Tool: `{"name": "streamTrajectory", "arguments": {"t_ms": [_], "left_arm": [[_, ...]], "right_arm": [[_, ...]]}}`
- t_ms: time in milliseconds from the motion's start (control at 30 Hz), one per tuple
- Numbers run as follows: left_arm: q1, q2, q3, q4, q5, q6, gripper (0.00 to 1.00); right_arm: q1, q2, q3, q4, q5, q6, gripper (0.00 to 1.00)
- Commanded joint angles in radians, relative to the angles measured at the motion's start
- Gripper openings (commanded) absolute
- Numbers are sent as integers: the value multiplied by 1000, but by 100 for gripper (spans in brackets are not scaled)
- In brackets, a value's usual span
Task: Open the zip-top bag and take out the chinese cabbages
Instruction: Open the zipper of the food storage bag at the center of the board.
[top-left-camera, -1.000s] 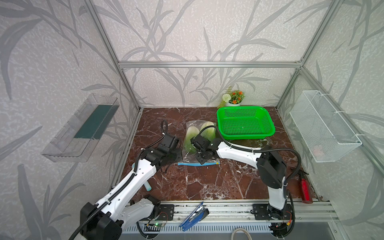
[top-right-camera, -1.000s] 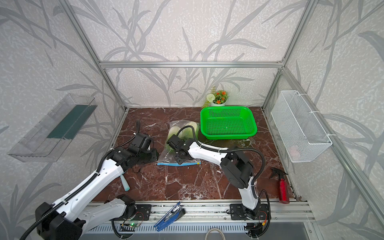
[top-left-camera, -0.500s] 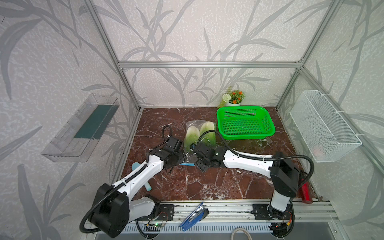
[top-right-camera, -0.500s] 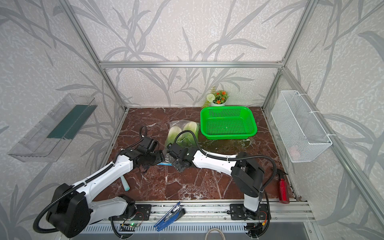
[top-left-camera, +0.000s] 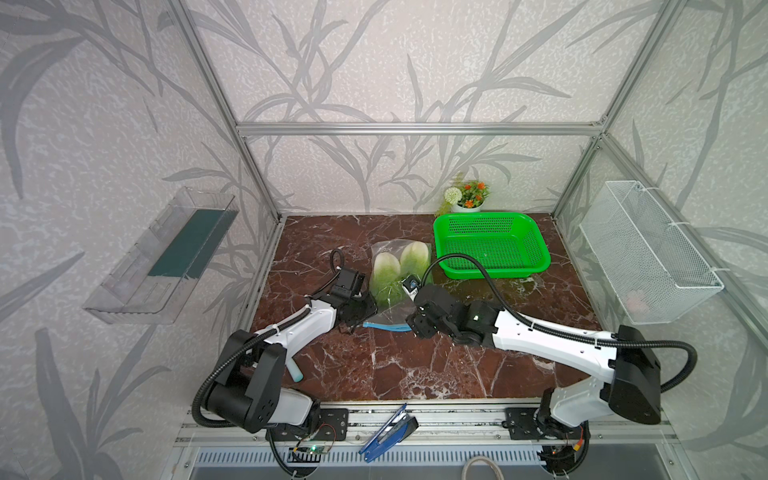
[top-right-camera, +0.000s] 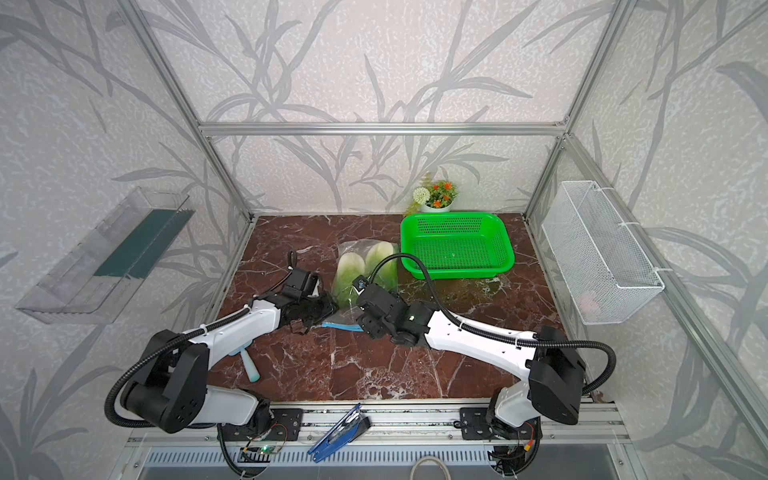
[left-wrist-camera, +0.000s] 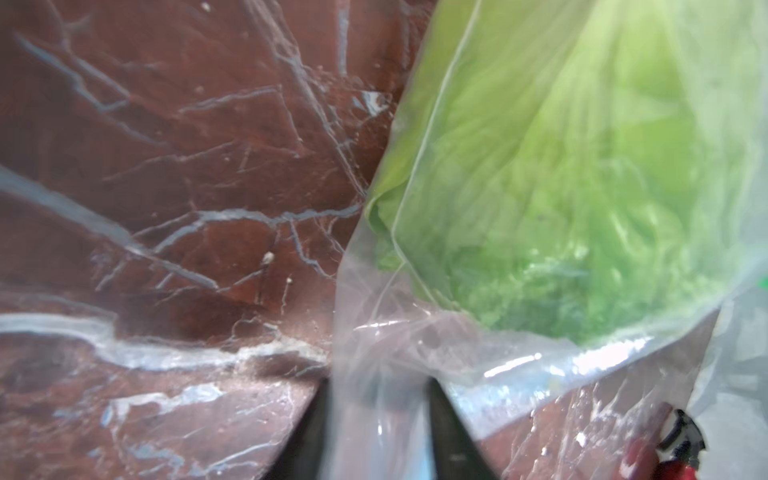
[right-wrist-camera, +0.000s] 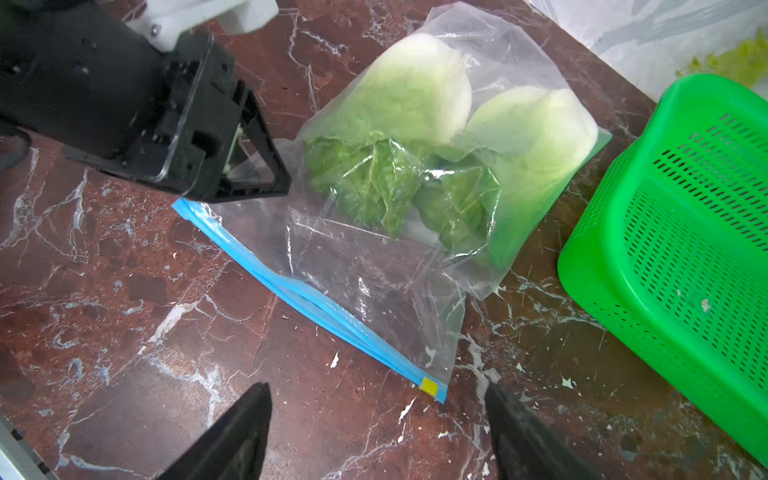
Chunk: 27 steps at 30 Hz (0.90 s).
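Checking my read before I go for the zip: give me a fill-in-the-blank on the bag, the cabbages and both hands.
The bag holds ___ cabbages.
The right hand is ___, close to the yellow slider.
The left hand is closing on the bag near the end of the blue strip opposite the ___.
Missing words: two; open; slider.

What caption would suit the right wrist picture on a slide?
Open right hand hovers near the yellow slider tab of a clear blue-zipped plastic bag holding two green-white Chinese cabbages.
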Motion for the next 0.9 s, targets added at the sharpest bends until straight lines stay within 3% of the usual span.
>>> {"name": "streamTrajectory", "arguments": {"t_ms": [0, 33, 433, 600, 700, 833, 867], "left_arm": [[4, -51, -1, 35, 47, -23, 7], [4, -73, 7, 32, 53, -33, 0], [4, -196, 203, -92, 41, -12, 0], [4, -196, 236, -111, 50, 1, 0], [5, -216, 225, -111, 57, -12, 0], [4, -257, 173, -58, 73, -54, 0], [3, -266, 164, -49, 70, -61, 0]], "right_arm": [[-3, 2, -6, 4, 9, 12, 82], [-3, 7, -6, -1, 0, 9, 82], [-8, -27, -69, 32, 2, -161, 84], [-77, -61, -64, 66, -6, -104, 82], [-120, -121, -59, 54, -40, 48, 69], [-123, -239, -150, 130, -102, 329, 32], [-124, -257, -167, 132, -110, 382, 29]]}}
